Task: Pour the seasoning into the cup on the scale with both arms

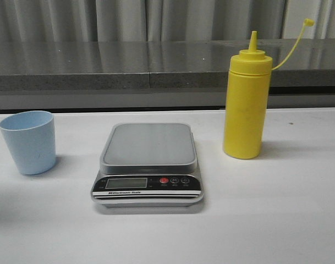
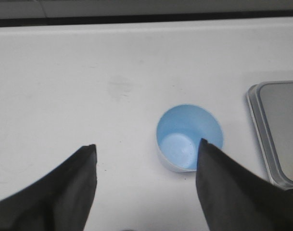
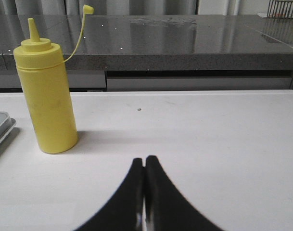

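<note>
The pale blue cup (image 1: 28,141) stands upright and empty on the white table, left of the scale (image 1: 148,163). The yellow seasoning bottle (image 1: 246,106) stands upright to the right of the scale, its cap off and hanging on its strap (image 1: 292,45). Neither gripper shows in the front view. In the left wrist view my left gripper (image 2: 147,149) is open above the table, and the cup (image 2: 189,137) lies just beyond it, by one fingertip. In the right wrist view my right gripper (image 3: 145,160) is shut and empty, with the bottle (image 3: 47,91) standing well off to one side.
The scale platform is bare; its edge shows in the left wrist view (image 2: 276,130) and the right wrist view (image 3: 1,126). A grey stone ledge (image 1: 156,63) runs along the back of the table, with curtains behind it.
</note>
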`<control>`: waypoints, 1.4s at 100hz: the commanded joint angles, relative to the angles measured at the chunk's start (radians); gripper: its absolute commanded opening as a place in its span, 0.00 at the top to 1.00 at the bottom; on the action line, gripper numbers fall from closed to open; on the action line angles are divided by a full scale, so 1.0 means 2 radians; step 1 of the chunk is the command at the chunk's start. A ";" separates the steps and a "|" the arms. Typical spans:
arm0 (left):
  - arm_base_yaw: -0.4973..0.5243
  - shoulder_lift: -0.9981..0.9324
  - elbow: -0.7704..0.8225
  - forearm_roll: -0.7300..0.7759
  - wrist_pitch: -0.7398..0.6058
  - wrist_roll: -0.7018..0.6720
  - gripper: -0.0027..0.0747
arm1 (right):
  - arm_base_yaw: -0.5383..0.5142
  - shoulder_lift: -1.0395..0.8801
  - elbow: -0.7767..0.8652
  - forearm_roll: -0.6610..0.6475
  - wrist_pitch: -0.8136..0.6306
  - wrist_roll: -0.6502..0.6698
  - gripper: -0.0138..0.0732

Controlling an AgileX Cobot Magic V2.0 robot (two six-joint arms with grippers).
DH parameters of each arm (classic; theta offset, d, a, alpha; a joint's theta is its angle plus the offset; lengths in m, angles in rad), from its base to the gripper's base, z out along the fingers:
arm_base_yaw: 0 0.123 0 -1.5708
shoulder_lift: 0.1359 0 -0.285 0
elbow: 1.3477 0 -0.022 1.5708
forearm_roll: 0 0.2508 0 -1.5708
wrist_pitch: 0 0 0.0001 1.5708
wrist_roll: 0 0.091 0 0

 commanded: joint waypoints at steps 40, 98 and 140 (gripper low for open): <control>-0.022 0.172 -0.132 -0.020 0.085 0.003 0.41 | -0.002 -0.011 -0.009 -0.006 -0.040 -0.001 0.91; -0.022 0.284 -0.184 -0.033 0.081 0.003 0.61 | -0.002 -0.011 -0.009 -0.006 -0.040 -0.001 0.91; -0.022 0.284 -0.195 -0.040 0.098 0.003 0.99 | -0.002 -0.011 -0.009 -0.006 -0.040 -0.001 0.91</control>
